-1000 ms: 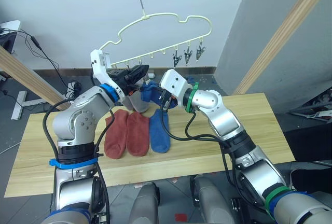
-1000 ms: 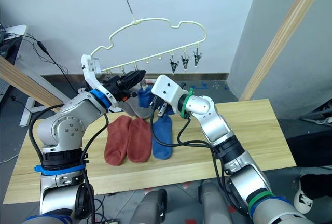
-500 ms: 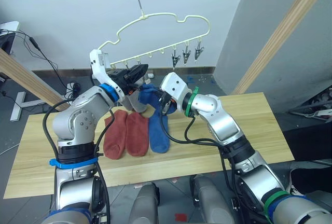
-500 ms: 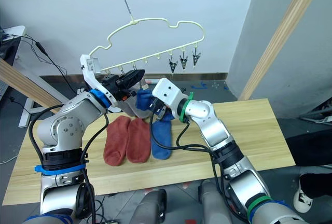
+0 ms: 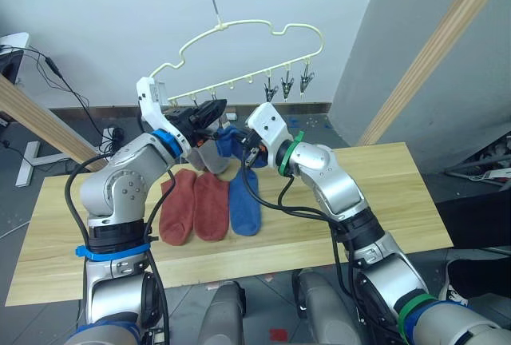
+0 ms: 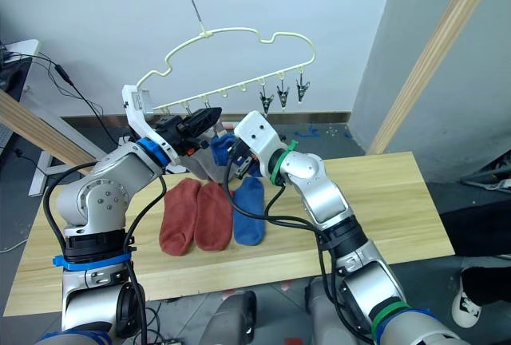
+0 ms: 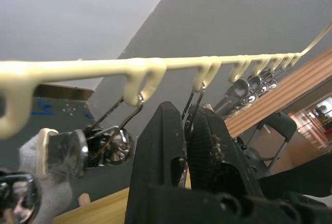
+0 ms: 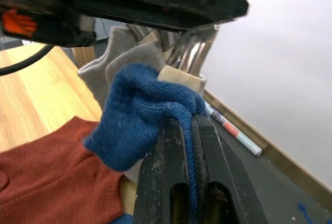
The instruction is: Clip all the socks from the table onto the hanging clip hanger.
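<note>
Sock toe of the blue sock (image 8: pixel 142 117), clamped in the right hand (image 6: pixel 236 156), sits just beside the clip (image 7: pixel 188 115) the left hand (image 5: pixel 209 113) squeezes (both hands clamped).

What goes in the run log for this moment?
left gripper: shut on clip | right gripper: shut on blue sock, raised at hanger | table: two red, one blue

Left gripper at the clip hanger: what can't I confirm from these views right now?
- Whether the clip is open: the left gripper hides its mouth in the left wrist view.
- Whether the blue sock has entered that clip: the left gripper covers the contact in the right wrist view.
- How the grey sock is attached: both grippers block it in the eye views.
</note>
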Controlling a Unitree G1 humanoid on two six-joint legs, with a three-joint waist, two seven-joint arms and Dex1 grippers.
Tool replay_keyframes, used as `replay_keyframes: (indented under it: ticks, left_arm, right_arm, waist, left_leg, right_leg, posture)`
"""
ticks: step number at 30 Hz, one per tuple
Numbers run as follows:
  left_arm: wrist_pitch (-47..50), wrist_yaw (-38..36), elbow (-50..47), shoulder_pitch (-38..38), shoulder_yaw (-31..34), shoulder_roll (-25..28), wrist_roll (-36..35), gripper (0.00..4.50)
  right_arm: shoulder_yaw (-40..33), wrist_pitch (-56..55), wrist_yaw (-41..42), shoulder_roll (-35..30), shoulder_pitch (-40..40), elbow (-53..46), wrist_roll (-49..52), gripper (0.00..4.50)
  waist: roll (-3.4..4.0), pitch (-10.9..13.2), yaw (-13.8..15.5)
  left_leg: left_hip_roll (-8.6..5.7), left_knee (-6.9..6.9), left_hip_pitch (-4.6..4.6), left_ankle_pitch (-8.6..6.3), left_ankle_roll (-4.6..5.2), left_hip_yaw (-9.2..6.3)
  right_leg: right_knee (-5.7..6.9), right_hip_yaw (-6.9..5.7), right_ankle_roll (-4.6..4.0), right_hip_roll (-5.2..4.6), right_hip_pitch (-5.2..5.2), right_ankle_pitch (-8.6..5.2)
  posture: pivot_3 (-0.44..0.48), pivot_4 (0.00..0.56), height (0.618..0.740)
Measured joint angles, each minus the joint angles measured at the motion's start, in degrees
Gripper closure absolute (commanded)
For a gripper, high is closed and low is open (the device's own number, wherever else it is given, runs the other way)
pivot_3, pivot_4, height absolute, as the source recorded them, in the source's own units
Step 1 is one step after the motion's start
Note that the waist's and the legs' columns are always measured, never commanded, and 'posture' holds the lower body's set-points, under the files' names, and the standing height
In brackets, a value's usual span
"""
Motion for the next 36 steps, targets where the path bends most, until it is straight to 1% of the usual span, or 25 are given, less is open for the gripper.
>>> replay_keyframes:
  ticks: [11,15,22,30,36]
  left_arm:
    - [1.2,1.5,-0.2,0.4,1.3,-0.4,-2.2,4.38]
    - [1.7,2.4,-0.2,0.4,2.0,-1.3,-3.4,4.38]
    - [2.4,3.0,-0.2,0.4,2.2,-0.9,-4.5,4.38]
    - [2.3,3.2,-1.0,1.0,2.2,-0.8,-4.7,4.38]
    - [2.4,3.3,-1.4,1.2,2.2,-0.8,-5.2,4.38]
  right_arm:
    - [-2.3,2.9,-1.5,2.0,0.0,0.6,3.2,4.50]
    - [-2.1,4.2,-1.5,2.1,0.0,0.5,4.0,4.50]
    - [-1.1,6.1,-1.6,1.9,0.0,0.5,4.1,4.50]
    - [-2.9,8.3,-2.2,2.6,0.1,-0.4,7.0,4.50]
    - [-5.1,10.5,-4.0,4.8,0.1,-0.9,9.6,4.50]
  waist:
    - [0.00,0.0,0.0]
    - [0.00,0.0,0.0]
    - [0.00,0.0,0.0]
    - [0.00,0.0,0.0]
    - [0.00,0.0,0.0]
  left_leg:
    - [0.00,-0.01,0.00,0.00,0.00,0.00]
    - [0.00,-0.01,0.00,0.00,0.00,0.01]
    - [0.00,-0.01,0.00,0.00,0.00,0.01]
    - [0.00,-0.01,0.00,0.00,0.00,0.00]
    - [0.00,-0.01,0.00,0.00,0.01,0.00]
  right_leg:
    - [0.00,0.00,0.00,0.00,0.00,0.00]
    - [0.00,0.00,0.00,0.00,0.00,0.00]
    - [0.00,0.00,0.00,0.00,-0.01,0.00]
    - [0.00,0.00,0.00,0.00,-0.01,0.00]
    - [0.00,0.00,0.00,0.00,-0.01,0.00]
  posture:
    - [-0.052,0.284,0.740]
    - [-0.054,0.284,0.740]
    - [-0.050,0.285,0.740]
    - [-0.050,0.285,0.740]
    - [-0.051,0.286,0.740]
